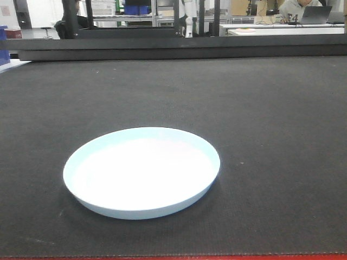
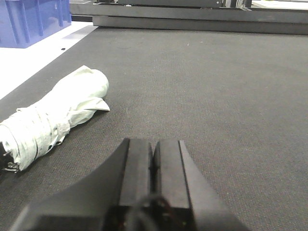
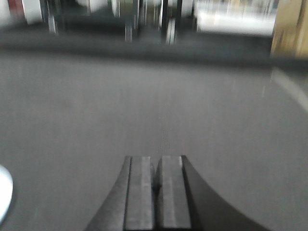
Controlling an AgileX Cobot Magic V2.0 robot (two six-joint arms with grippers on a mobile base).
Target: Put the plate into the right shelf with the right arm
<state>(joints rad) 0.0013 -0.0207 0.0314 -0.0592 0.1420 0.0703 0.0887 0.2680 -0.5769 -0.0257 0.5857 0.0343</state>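
Observation:
The pale blue-white plate (image 1: pixel 142 171) lies flat on the dark mat in the front view, near the front edge. A sliver of its rim (image 3: pixel 4 197) shows at the left edge of the blurred right wrist view. My right gripper (image 3: pixel 156 160) is shut and empty above the mat, to the right of the plate. My left gripper (image 2: pixel 153 143) is shut and empty above the mat. Neither gripper shows in the front view. The right shelf is out of view.
A folded pale green umbrella (image 2: pixel 53 118) lies on the mat left of my left gripper. A blue bin (image 2: pixel 31 19) stands on a white surface at the far left. A dark raised beam (image 1: pixel 179 47) bounds the mat's far side. A person sits at a desk (image 1: pixel 295 12) far back.

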